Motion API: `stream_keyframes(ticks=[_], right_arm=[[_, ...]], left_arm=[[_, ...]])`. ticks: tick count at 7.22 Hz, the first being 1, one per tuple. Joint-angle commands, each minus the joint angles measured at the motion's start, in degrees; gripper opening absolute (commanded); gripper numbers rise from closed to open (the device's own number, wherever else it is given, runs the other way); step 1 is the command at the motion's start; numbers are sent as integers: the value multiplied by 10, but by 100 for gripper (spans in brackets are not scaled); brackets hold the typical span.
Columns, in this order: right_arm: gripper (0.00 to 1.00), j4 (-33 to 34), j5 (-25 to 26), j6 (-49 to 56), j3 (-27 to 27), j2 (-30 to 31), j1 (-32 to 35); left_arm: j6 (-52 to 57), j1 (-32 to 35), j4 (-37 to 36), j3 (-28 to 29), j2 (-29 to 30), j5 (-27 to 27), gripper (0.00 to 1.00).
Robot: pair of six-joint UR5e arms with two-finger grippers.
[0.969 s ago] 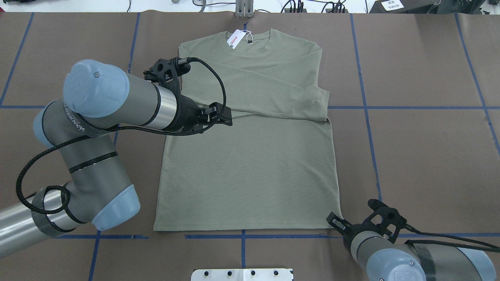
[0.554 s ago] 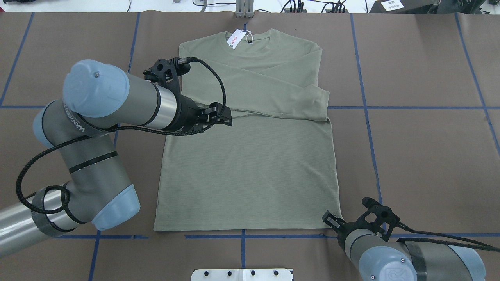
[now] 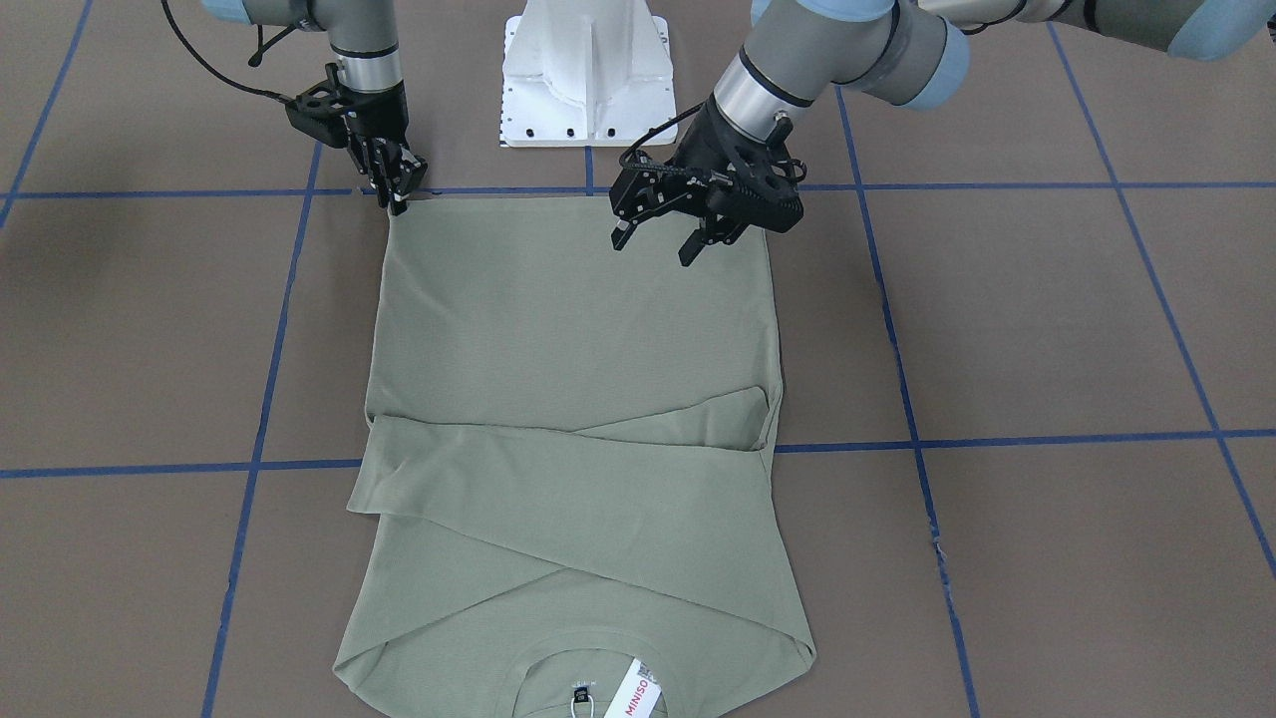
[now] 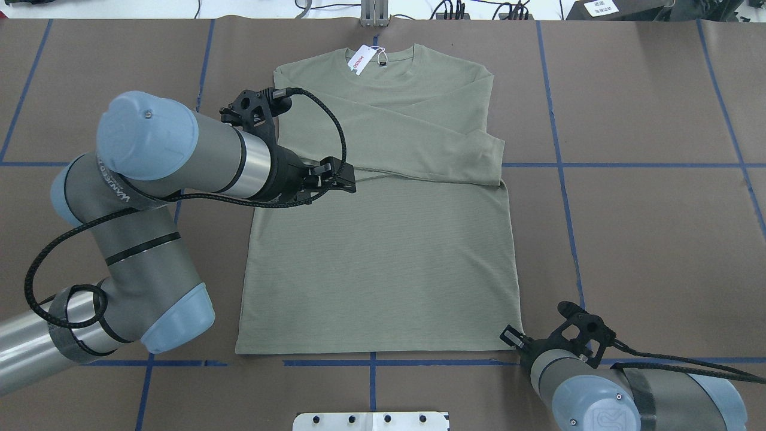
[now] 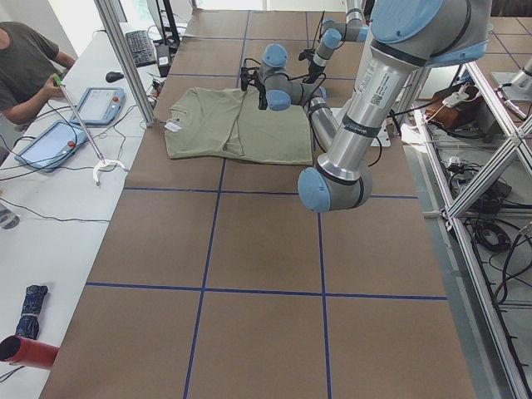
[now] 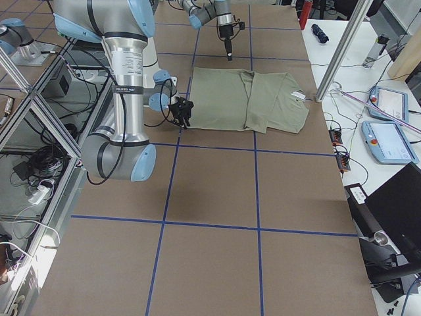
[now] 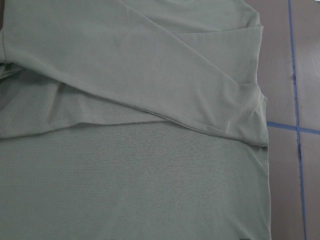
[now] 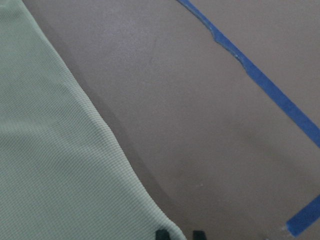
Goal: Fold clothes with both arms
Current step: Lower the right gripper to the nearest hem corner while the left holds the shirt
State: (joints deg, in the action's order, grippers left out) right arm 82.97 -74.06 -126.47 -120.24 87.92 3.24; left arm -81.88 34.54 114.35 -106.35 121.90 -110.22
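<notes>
Sage-green shirt point(image 4: 383, 251) lies flat, sleeves crossed, toward the far edge of the brown, blue-taped worktop point(image 4: 658, 239). Left gripper point(image 3: 653, 247) hovers above it, jaws apart. Right gripper point(image 3: 399, 197) sits at its hem corner, jaws seemingly barely apart.

On the right wrist camera I saw only the tips of the fingers point(image 8: 161, 234) of the right gripper point(image 8: 180, 235), so their hold on the shirt point(image 8: 50, 150) was unclear. Overhead, the left arm point(image 4: 179, 149) hid the shirt's left edge, and the front view cropped the hang tag point(image 3: 638, 695).

Bright, even light from above leaves only faint, soft shadows on the tabletop point(image 4: 646, 239). The right wrist close-up looks slightly soft, perhaps defocused.
</notes>
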Motion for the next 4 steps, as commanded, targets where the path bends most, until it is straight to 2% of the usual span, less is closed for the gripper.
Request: stream_keyframes(ticks=[1, 3, 4], right_arm=[[0, 1, -7, 0, -3, 4, 2], [0, 10, -12, 1, -17, 3, 5], [0, 38, -23, 1, -38, 2, 6]], left_arm=[[-2, 0, 0, 0, 0, 0, 86], [-13, -2, -2, 1, -1, 0, 86], [-42, -6, -17, 3, 0, 1, 86]])
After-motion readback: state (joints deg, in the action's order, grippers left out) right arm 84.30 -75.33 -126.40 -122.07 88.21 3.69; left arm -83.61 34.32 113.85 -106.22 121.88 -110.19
